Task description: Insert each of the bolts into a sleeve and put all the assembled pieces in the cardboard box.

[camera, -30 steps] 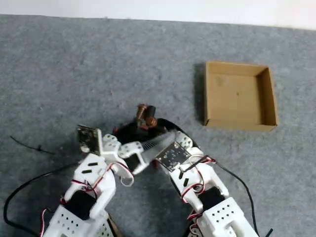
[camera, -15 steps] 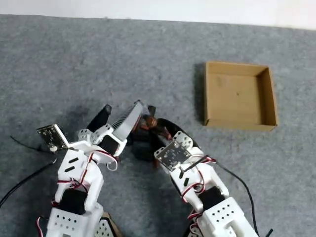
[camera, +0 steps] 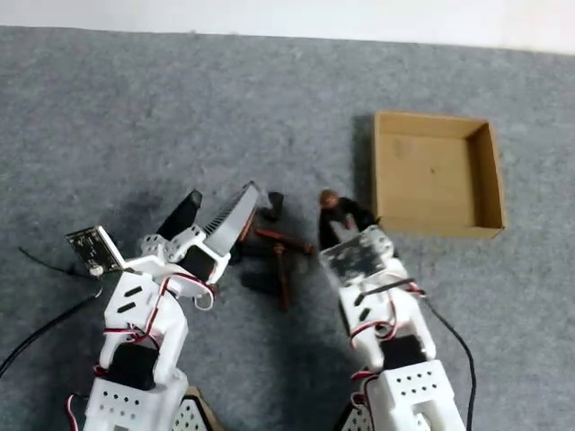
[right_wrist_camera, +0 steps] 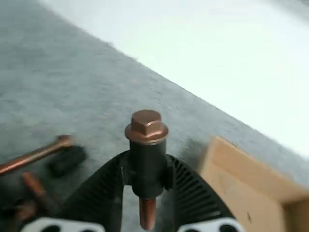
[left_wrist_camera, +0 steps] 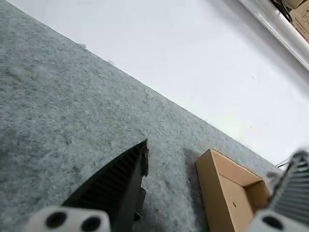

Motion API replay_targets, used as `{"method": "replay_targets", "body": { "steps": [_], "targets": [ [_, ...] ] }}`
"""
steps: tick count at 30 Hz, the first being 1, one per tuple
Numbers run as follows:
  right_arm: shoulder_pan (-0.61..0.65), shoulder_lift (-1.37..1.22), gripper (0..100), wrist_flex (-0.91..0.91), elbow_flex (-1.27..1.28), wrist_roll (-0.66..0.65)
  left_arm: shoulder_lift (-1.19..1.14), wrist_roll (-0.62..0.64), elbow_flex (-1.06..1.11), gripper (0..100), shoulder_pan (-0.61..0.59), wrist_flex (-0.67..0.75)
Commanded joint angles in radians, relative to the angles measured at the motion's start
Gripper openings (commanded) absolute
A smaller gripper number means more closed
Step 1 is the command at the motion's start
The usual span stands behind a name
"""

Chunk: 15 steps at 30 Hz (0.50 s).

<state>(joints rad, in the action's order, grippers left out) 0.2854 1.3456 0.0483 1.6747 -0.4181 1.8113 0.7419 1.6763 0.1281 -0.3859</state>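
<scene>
Grey felt tabletop [camera: 135,108] is shown with the shallow brown cardboard box [camera: 436,175] lying just beside the right gripper [camera: 341,218], well apart from the spread, empty left gripper [camera: 223,196]; clamped lengthwise in the right jaws are 1 black cylindrical sleeve [right_wrist_camera: 146,166] and its copper hex-head bolt [right_wrist_camera: 146,126].

Bolt [right_wrist_camera: 146,126] shiny copper, seated in a matte black sleeve [right_wrist_camera: 146,169]. Right fingers [right_wrist_camera: 193,193] black, ribbed. Loose bolts [camera: 282,283] copper, loose sleeves [camera: 260,280] black. Cardboard box [camera: 436,171] plain tan-brown. Counter [camera: 180,108] mottled grey felt. Arms [camera: 148,314] white, with red and black wires.
</scene>
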Motion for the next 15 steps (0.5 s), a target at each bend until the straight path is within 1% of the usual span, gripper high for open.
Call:
{"method": "replay_targets", "body": {
  "steps": [1,3,5,10,13,15],
  "targets": [
    [-0.131,-0.015,0.5,0.036,-0.134,0.149,0.013,0.008,0.019,40,-0.008,0.023],
    [-0.191,-0.101,0.5,0.036,-0.242,0.209,0.013,0.008,0.019,40,-0.008,0.023],
    [-0.214,-0.246,0.5,0.036,-0.363,0.207,0.013,0.008,0.019,40,-0.012,0.021],
    [-0.291,-0.728,0.5,0.036,-0.720,0.195,0.013,0.008,0.019,40,-0.015,0.018],
    [-0.338,-0.993,0.5,0.036,-0.932,0.236,0.013,0.002,0.019,40,-0.013,-0.005],
    [-0.363,-1.147,0.5,0.036,-1.044,0.272,0.013,-0.035,0.019,40,-0.008,-0.012]
  ]
}}
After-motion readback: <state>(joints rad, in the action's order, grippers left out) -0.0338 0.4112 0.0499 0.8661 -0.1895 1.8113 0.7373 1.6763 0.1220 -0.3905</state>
